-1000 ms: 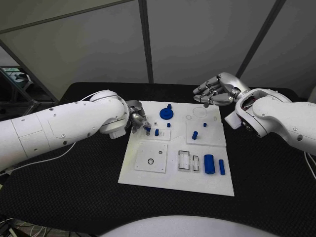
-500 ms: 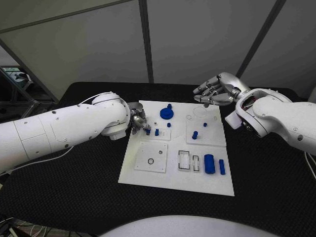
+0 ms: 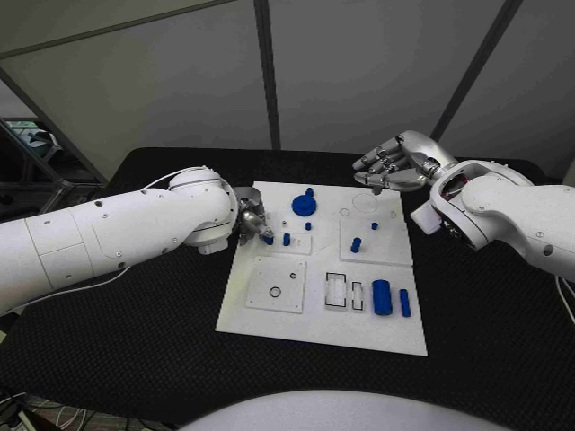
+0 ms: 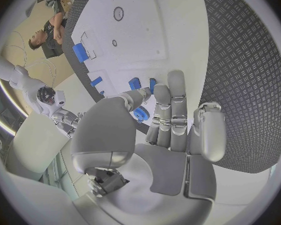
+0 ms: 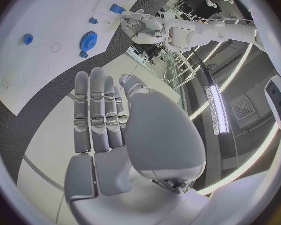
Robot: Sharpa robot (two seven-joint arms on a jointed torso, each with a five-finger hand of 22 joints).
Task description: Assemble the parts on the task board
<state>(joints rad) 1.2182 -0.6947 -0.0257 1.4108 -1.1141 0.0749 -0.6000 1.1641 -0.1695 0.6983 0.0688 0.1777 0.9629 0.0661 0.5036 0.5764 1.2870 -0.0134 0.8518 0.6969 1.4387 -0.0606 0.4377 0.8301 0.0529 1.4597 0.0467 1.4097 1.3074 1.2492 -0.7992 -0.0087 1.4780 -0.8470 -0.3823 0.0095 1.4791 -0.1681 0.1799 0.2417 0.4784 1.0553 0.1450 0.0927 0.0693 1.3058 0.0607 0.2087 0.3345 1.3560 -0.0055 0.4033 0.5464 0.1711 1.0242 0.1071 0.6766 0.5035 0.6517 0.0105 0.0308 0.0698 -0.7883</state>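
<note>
White task board [image 3: 316, 330] lies flat mid-desk, long side running away from robot, carrying raised white square plates. Blue gear [image 3: 304, 206] with upright stub sits near far edge. Two short blue pegs [image 3: 278, 239] stand side by side on far-left plate. One blue peg [image 3: 355, 244] stands upright on far-right plate, smaller blue stud [image 3: 373, 226] just beyond it. Large blue cylinder [image 3: 381, 297] and slim blue bar [image 3: 404, 303] lie parallel at near-right, beside two rectangular slots [image 3: 343, 294]. Near-left plate [image 3: 276, 286] shows small ring-shaped hole.
</note>
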